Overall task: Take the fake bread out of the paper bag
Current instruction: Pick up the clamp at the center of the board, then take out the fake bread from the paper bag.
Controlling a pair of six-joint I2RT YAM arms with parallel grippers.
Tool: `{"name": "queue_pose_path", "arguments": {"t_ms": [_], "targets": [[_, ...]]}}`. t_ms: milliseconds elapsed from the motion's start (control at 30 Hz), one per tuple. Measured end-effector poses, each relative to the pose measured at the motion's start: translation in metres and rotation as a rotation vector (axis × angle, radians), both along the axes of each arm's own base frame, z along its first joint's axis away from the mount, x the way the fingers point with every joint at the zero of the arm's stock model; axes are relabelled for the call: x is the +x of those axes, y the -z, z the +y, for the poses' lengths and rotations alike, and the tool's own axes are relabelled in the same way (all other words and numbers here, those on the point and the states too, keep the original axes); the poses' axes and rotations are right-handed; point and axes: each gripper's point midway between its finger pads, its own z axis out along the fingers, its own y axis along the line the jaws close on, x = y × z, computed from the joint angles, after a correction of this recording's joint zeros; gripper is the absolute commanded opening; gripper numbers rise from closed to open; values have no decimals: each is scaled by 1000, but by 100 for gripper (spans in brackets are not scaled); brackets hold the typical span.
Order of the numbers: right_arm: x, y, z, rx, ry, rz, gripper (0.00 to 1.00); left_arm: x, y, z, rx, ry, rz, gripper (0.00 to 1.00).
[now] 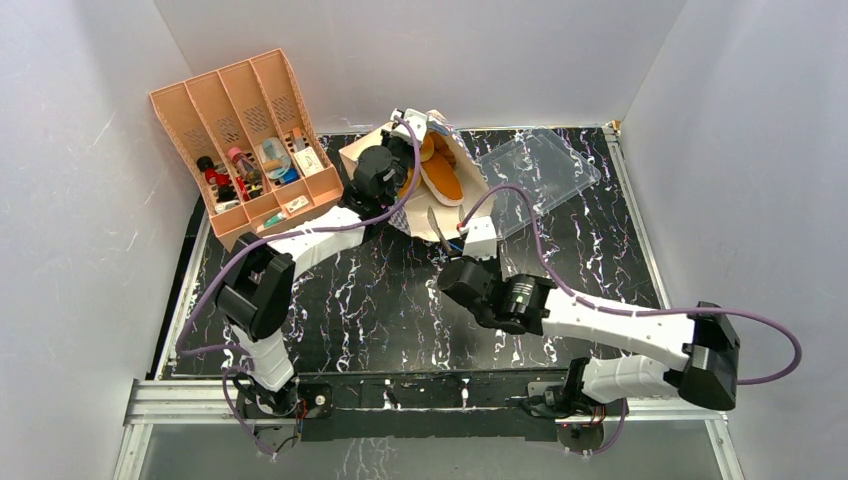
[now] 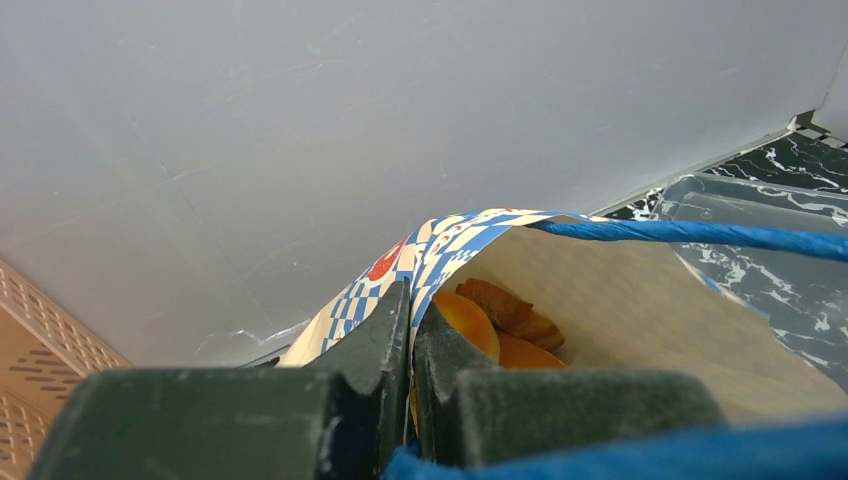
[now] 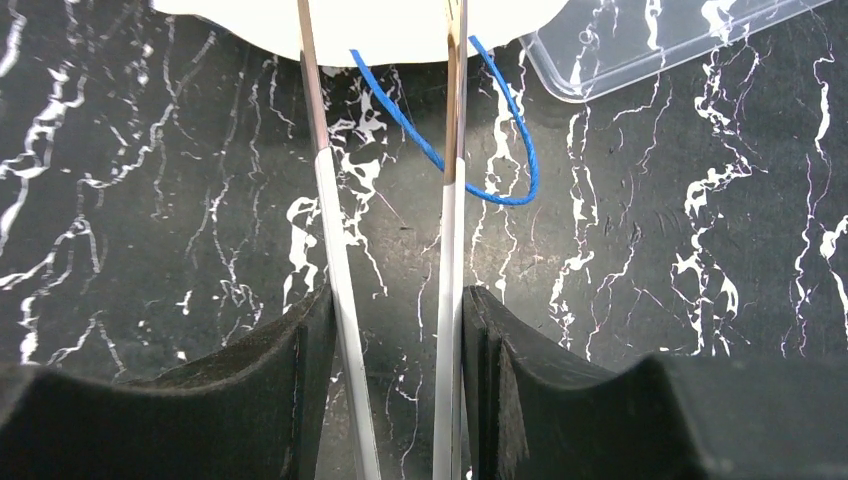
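The paper bag point(image 1: 465, 168) lies on its side at the back middle, its mouth held open. My left gripper point(image 1: 392, 158) is shut on the bag's checkered rim point(image 2: 440, 250). Inside, the long orange-topped loaf point(image 1: 441, 170) shows, and the left wrist view shows an orange bread point(image 2: 468, 322) and a brown toast slice point(image 2: 510, 312). My right gripper point(image 3: 396, 320) is shut on the metal tongs point(image 3: 452, 200), whose two arms point at the bag's mouth point(image 3: 380, 30). The tongs' tips point(image 1: 447, 222) sit just inside the bag's mouth, holding nothing.
An orange slotted organiser point(image 1: 245, 140) with small items stands back left. A clear plastic tray point(image 1: 545, 165) lies right of the bag and also shows in the right wrist view point(image 3: 680, 40). A blue cord handle point(image 3: 480, 150) loops on the black marbled table point(image 1: 380, 300).
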Motion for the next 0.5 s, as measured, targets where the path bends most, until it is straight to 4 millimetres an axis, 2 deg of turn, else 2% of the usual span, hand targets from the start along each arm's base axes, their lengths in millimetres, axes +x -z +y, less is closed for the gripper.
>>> {"name": "queue_pose_path", "arguments": {"t_ms": [167, 367, 500], "targets": [[15, 18, 0, -40, 30, 30, 23, -8, 1, 4, 2, 3, -4, 0], [43, 16, -11, -6, 73, 32, 23, -18, 2, 7, 6, 15, -5, 0], [55, 18, -11, 12, 66, 43, 23, -21, 1, 9, 2, 15, -8, 0]]}}
